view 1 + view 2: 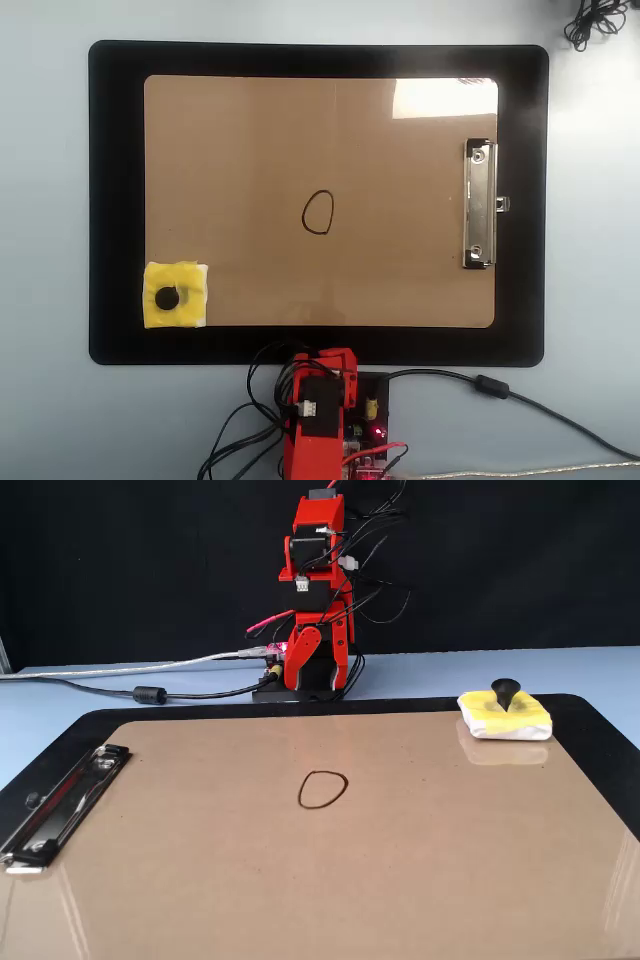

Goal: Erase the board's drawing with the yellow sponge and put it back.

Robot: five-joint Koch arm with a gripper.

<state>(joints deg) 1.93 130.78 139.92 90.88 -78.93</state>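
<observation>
Sponge parked at the board's 8 o'clock corner, knob up for gripping; drawing intact at centre. Arm folded; hand state cannot be told.

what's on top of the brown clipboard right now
On the board lie the drawing, near its middle, and the yellow sponge, on one corner. The metal clip sits at one short edge. Whatever is under the sponge is hidden.

Pale blue table carries a black mat (arm base beside).
</observation>
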